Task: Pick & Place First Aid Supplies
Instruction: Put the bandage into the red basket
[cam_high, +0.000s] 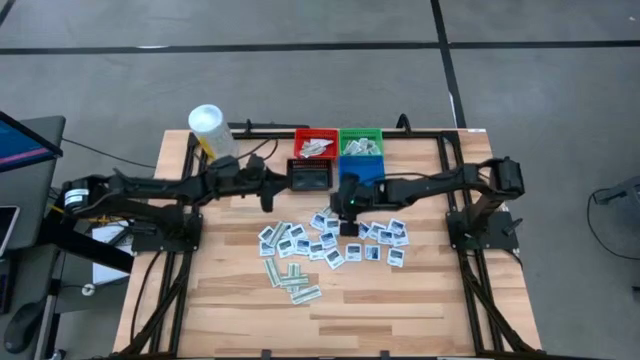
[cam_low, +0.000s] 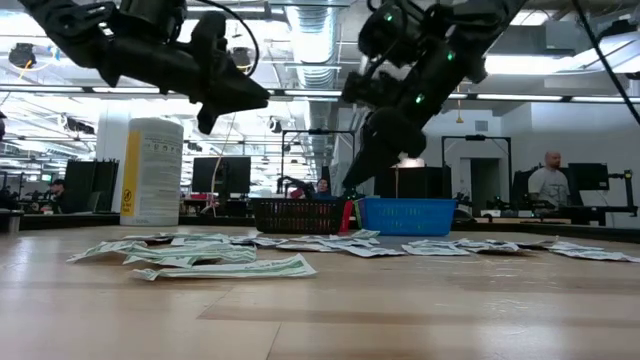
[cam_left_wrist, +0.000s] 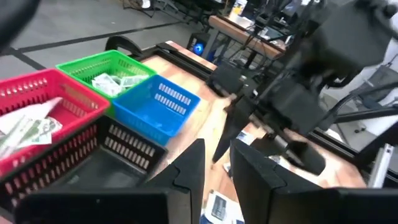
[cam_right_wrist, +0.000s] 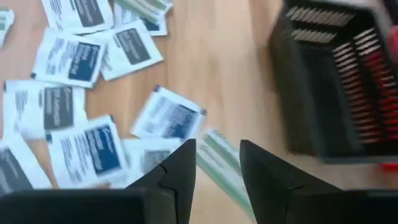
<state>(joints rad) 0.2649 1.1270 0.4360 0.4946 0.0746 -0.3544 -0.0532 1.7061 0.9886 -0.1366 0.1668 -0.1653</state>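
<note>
- Your right gripper (cam_right_wrist: 217, 165) hung over the scattered packets (cam_high: 330, 243), jaws narrowly parted and empty; picking step, I'd judge.
- Left gripper (cam_left_wrist: 214, 168) hung near the black bin (cam_high: 309, 177), narrow gap, holding nothing.
- Next you'd need to drop onto one packet and pinch.
- Wooden table (cam_high: 400, 310); big workshop room behind.

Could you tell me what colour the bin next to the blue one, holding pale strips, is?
Green bin, seen best in the left wrist view.
</note>
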